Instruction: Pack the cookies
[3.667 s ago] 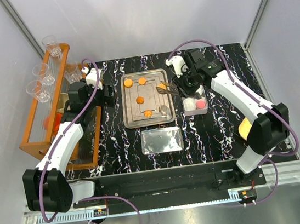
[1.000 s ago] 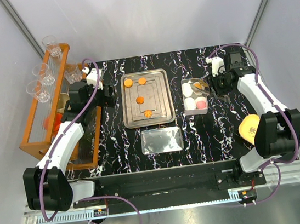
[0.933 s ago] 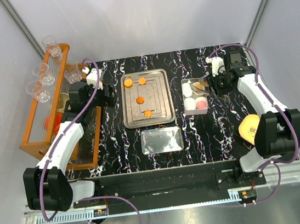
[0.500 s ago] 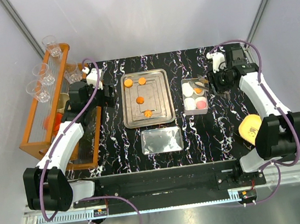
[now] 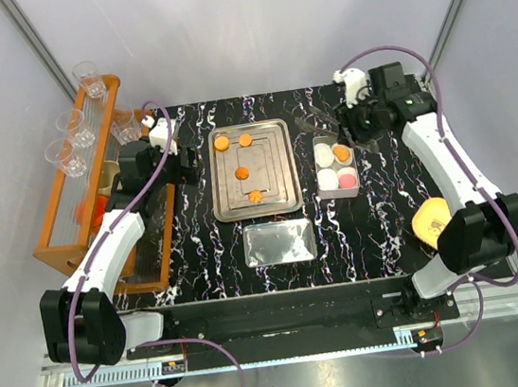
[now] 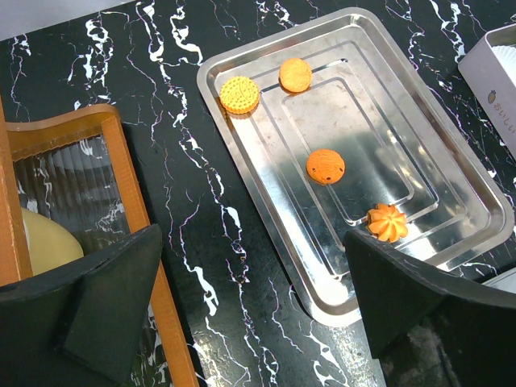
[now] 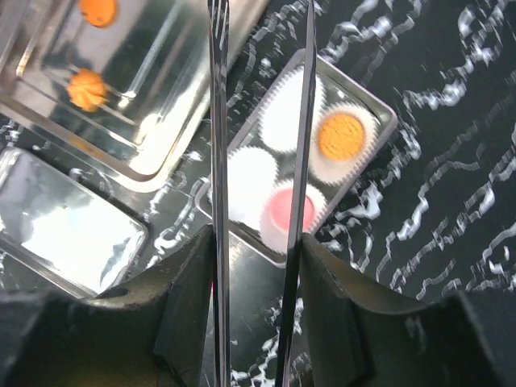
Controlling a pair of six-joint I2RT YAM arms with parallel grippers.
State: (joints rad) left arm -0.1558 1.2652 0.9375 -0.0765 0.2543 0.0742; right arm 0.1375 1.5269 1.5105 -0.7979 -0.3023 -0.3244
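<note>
Three round orange cookies (image 5: 242,173) and an orange flower-shaped cookie (image 5: 255,195) lie on the steel tray (image 5: 285,179); they also show in the left wrist view (image 6: 325,166). The small box (image 5: 354,164) holds white paper cups. One cup holds an orange cookie (image 7: 342,135), one a pink cookie (image 7: 287,207), and two are empty. My right gripper (image 5: 354,128) is shut on metal tweezers (image 7: 218,121), whose empty, parted prongs hang above the box. My left gripper (image 6: 254,274) is open and empty, left of the tray.
A steel lid (image 5: 279,242) lies in front of the tray. A wooden rack (image 5: 55,241) with clear plastic cups stands at the left. A yellow plate (image 5: 430,222) sits at the right near my right arm's base.
My right gripper carried the tweezers from the tray to the box, left an orange cookie in the back right cup, then lifted back and to the left. The left arm has not moved.
</note>
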